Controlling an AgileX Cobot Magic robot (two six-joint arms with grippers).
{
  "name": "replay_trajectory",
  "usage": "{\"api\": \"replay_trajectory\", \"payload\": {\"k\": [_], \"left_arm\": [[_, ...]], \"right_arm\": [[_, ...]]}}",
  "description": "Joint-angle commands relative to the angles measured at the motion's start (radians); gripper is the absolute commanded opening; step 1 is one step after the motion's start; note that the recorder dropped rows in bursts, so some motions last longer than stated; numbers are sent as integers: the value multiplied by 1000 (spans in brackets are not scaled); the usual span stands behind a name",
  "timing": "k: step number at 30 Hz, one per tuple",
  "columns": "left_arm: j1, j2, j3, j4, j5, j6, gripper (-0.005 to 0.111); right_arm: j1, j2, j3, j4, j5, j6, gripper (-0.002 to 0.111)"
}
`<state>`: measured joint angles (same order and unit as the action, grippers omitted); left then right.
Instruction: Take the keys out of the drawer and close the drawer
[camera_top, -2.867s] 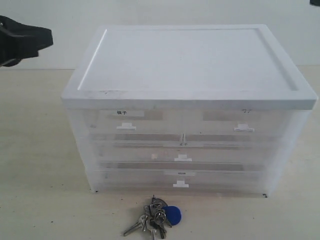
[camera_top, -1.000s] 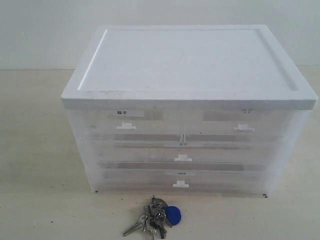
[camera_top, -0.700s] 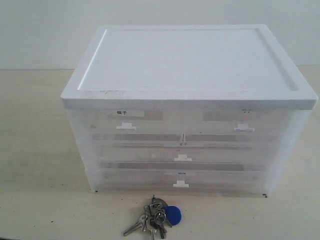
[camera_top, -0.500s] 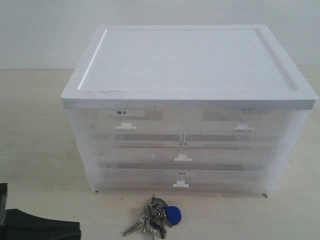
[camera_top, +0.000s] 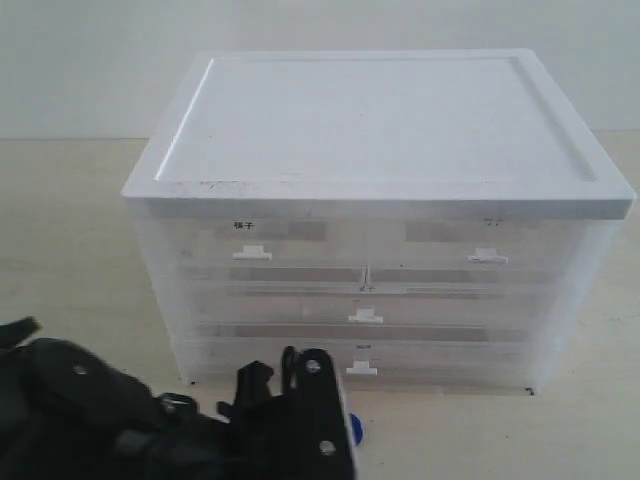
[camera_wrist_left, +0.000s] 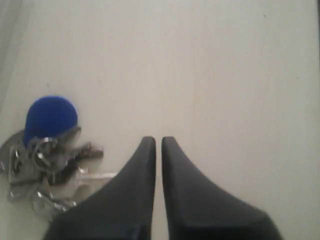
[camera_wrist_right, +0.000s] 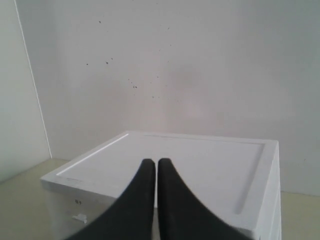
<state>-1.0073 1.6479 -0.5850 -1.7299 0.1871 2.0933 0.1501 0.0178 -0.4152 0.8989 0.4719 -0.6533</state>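
Observation:
The keys, silver with a round blue fob, lie on the table in front of the cabinet. In the exterior view only an edge of the fob shows past my left arm. My left gripper hangs just above the table beside the keys, shut and holding nothing. The drawer, top right with a faint grey label, sits flush and closed, its white tab handle showing. My right gripper is shut and empty, held in the air short of the cabinet, out of the exterior view.
The white-topped cabinet stands mid-table, and its top shows in the lower part of the right wrist view. The twin drawer with bold black characters and both full-width drawers below are closed. My black left arm fills the near left corner.
My left arm has come into the exterior view from the bottom left and now covers the keys. The keys and the drawers have not moved.

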Motion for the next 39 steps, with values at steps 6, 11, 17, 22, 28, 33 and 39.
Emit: {"api": "replay_trajectory", "payload": {"k": [6, 11, 17, 22, 28, 33, 39], "left_arm": [[-50, 154, -158, -15, -176, -105, 5], [-50, 180, -125, -15, -226, -111, 5], [-50, 219, -118, -15, -357, -133, 5], [-50, 272, -123, -14, -396, -162, 5], [-50, 302, -137, 161, -443, -344, 5], [-51, 252, -120, 196, -359, -351, 5], [-53, -84, -98, 155, -81, -351, 5]], "right_arm": [[-1, 6, 6, 4, 38, -6, 0], [-1, 6, 6, 4, 55, -6, 0], [-1, 6, 6, 4, 58, -4, 0], [-1, 6, 6, 4, 58, -4, 0], [-1, 6, 6, 4, 66, -4, 0], [-1, 6, 6, 4, 74, -4, 0], [-1, 6, 6, 4, 76, -10, 0]]}}
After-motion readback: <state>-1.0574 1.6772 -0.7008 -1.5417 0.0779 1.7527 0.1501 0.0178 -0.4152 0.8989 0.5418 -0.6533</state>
